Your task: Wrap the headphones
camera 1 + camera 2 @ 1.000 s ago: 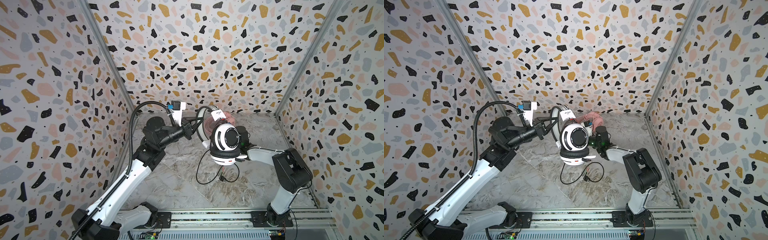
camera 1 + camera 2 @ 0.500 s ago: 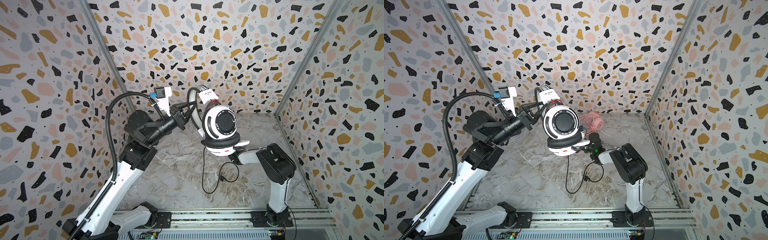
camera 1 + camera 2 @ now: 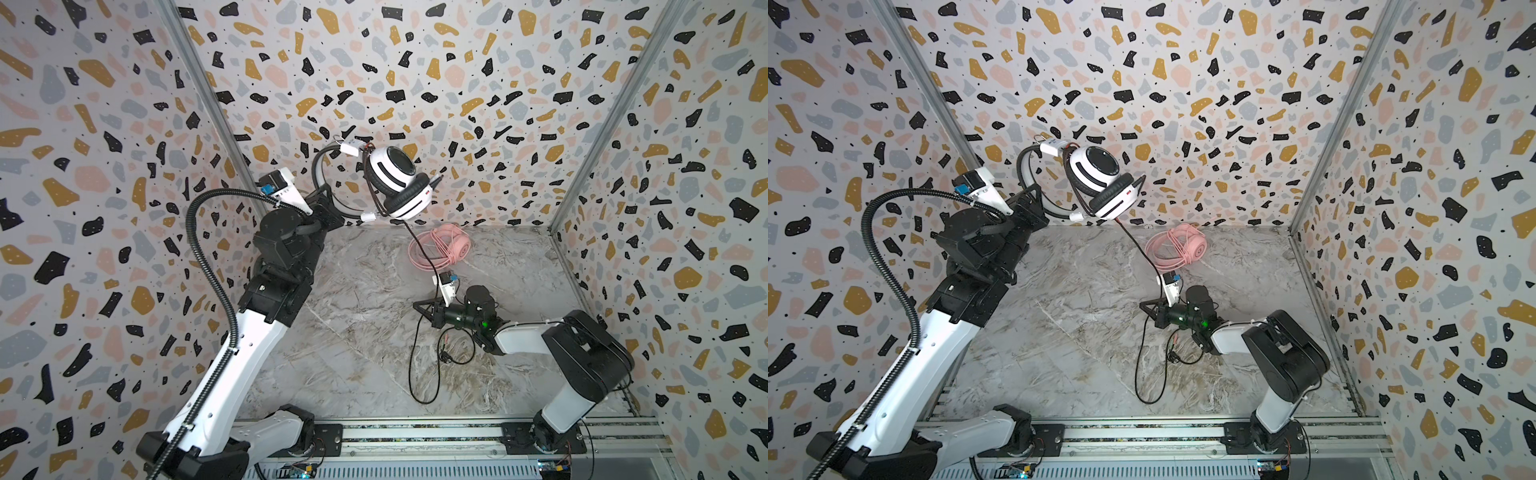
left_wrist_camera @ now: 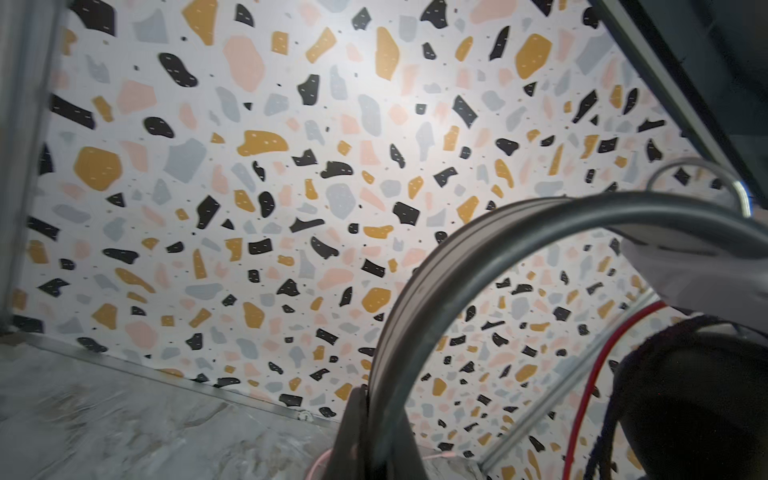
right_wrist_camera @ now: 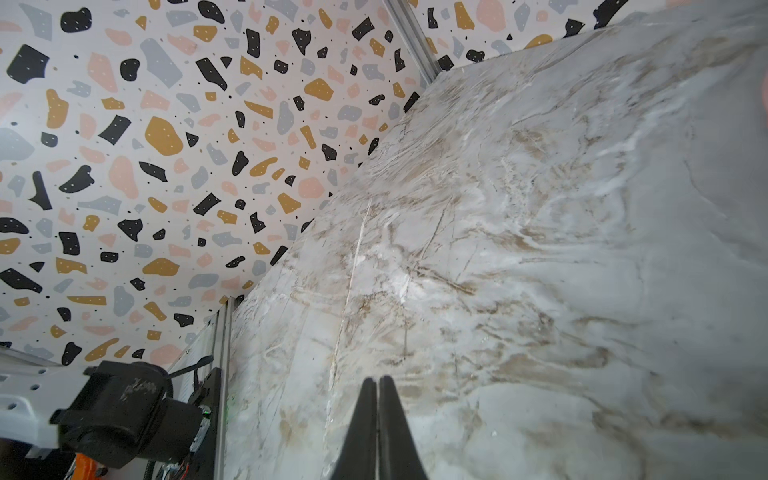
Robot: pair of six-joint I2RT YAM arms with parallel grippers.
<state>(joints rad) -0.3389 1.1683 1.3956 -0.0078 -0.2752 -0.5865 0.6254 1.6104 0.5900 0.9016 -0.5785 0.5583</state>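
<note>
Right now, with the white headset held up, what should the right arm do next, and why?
Probably raise the right gripper toward the white headset to start a loop. The left gripper is shut on its headband, holding it high, and the black cable hangs down past the right gripper's shut tips onto the table; whether it is pinched I cannot tell.

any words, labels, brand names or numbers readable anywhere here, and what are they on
No text can be read in any view.
The white tag on the band of the white headset: any print is too small to read.
The red mark on its lower ear cup: blurred, unreadable.
The pale scrawl on the black housing in the right wrist view: not legible.
</note>
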